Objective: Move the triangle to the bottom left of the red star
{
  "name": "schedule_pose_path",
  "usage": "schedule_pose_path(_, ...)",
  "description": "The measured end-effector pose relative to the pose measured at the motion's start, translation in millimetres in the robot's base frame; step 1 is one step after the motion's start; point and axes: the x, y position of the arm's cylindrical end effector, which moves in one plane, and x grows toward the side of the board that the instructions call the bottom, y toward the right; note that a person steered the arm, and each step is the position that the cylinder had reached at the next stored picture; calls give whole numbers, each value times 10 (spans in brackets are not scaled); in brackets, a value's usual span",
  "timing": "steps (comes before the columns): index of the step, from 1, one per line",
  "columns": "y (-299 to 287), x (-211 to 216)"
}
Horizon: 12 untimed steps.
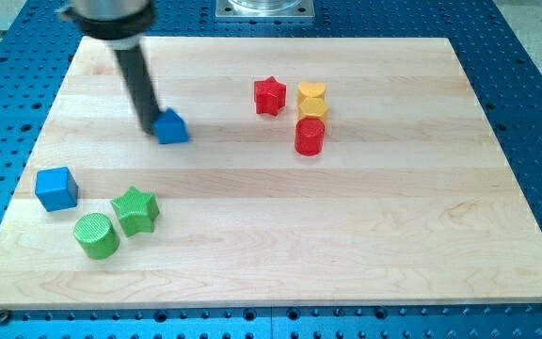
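Observation:
A blue triangle block lies on the wooden board, left of centre near the view's top. My tip is at the triangle's left side, touching or almost touching it. The dark rod slants up to the view's top left. A red star lies to the right of the triangle and a little higher, with bare board between them.
A yellow heart-like block sits right of the red star, with a red cylinder just below it. At the view's lower left are a blue cube, a green star and a green cylinder. The board is edged by blue table.

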Motion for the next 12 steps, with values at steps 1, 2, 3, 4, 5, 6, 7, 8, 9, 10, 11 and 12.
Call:
schedule_pose_path(1,268,6)
schedule_pose_path(2,-224,317)
schedule_pose_path(3,109,562)
schedule_pose_path(4,334,328)
schedule_pose_path(5,489,251)
schedule_pose_path(6,520,624)
schedule_pose_path(7,692,382)
schedule_pose_path(8,696,158)
schedule_pose_path(9,471,444)
schedule_pose_path(10,-313,258)
schedule_pose_path(11,-1223,451)
schedule_pose_path(12,-1736,832)
